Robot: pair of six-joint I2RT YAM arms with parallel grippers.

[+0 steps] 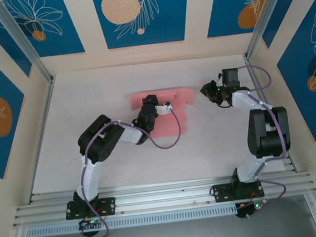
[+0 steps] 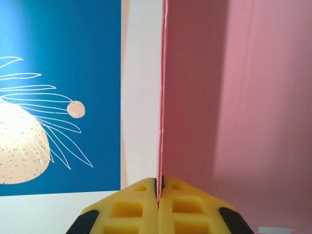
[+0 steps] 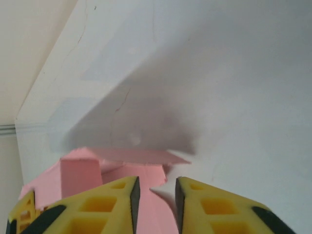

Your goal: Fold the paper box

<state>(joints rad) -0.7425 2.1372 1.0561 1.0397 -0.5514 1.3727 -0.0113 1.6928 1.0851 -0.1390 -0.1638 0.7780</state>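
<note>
The paper box (image 1: 173, 98) is a pale pink cut-out with flaps, lying on the white table (image 1: 89, 102) near its middle. My left gripper (image 1: 152, 109) sits over its centre. In the left wrist view my left gripper (image 2: 159, 183) is shut on the edge of a pink panel (image 2: 234, 97) that stands upright. My right gripper (image 1: 208, 89) hovers just right of the paper. In the right wrist view my right gripper (image 3: 155, 188) is open by a narrow gap with nothing between the pads. The pink flaps (image 3: 78, 171) lie ahead of it and below it.
Walls with blue flower panels (image 1: 139, 11) close in the table at the back and on both sides. An aluminium rail (image 1: 165, 196) carrying both arm bases runs along the near edge. A purple cable (image 1: 168, 134) loops from the left arm over the paper.
</note>
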